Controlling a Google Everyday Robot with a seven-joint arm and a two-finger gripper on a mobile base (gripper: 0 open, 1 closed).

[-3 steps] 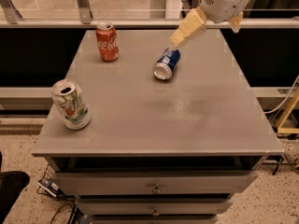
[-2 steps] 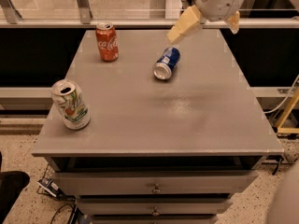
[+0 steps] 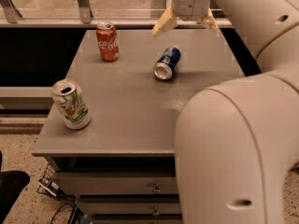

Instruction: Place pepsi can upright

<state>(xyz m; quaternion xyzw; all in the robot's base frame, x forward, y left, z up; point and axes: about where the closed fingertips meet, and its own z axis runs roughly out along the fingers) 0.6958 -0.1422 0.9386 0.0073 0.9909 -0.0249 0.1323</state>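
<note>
The pepsi can [image 3: 167, 63] lies far-centre on the table [image 3: 131, 120] below the gripper [image 3: 186, 30], Coca-Cola can [image 3: 107, 42] far-left, third can [image 3: 71, 104] near-left.

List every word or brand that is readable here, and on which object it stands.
"Coca-Cola": on the red can, upright at the back left.
pepsi can, lying on its side: white markings, not readable.
white and green can: print not readable.
end effector, open above and behind the pepsi can: no text.

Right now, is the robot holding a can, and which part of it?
Nothing is held. The gripper hovers over the table, jaws open and empty; the pepsi can lies on its side, untouched.
</note>
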